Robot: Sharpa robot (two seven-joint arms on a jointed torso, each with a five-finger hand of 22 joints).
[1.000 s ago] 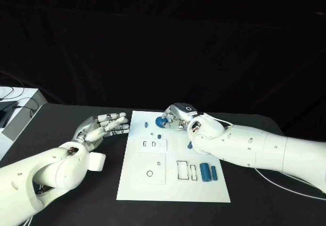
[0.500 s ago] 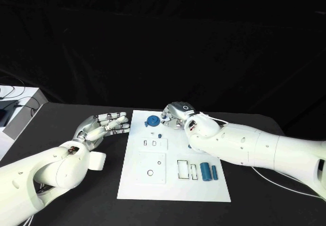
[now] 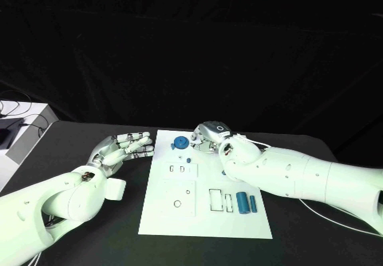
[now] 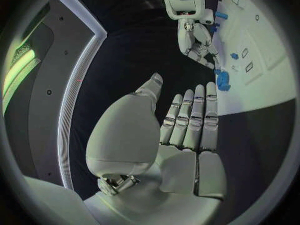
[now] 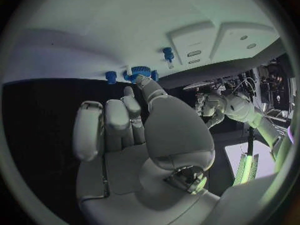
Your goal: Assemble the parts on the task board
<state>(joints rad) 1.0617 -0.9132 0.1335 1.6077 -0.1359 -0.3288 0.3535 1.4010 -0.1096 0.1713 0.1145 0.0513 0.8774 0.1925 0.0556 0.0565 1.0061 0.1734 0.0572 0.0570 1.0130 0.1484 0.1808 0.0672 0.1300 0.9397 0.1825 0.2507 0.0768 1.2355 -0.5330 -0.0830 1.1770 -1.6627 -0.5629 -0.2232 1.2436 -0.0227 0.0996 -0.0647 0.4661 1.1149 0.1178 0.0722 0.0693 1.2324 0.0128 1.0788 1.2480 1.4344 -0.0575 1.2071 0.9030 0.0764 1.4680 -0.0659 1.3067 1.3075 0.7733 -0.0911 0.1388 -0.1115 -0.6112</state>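
The white task board (image 3: 206, 221) lies mid-table. A blue gear (image 3: 181, 143) sits near its far left corner, also seen as the gear (image 5: 140, 74) and the gear (image 4: 224, 80). My right hand (image 3: 211, 136) hovers just right of the gear with its fingers curled; one fingertip (image 5: 139, 81) reaches the gear's edge, and nothing is gripped. My left hand (image 3: 124, 148) lies open beside the board's left edge, its fingers (image 4: 190, 117) straight and empty. Two blue cylinders (image 3: 247, 203) lie side by side on the board's right part. A small blue peg (image 3: 189, 159) stands near the slots.
Another small blue piece (image 3: 224, 173) lies by my right forearm (image 3: 303, 177), which crosses the board's right side. A white box (image 3: 20, 130) stands at the table's far left. Bare black table (image 3: 96, 244) surrounds the board.
A second ago my right hand held the blue gear. The gear now sits further left on the board, and the hand has let go and drawn slightly right. The left hand is still.
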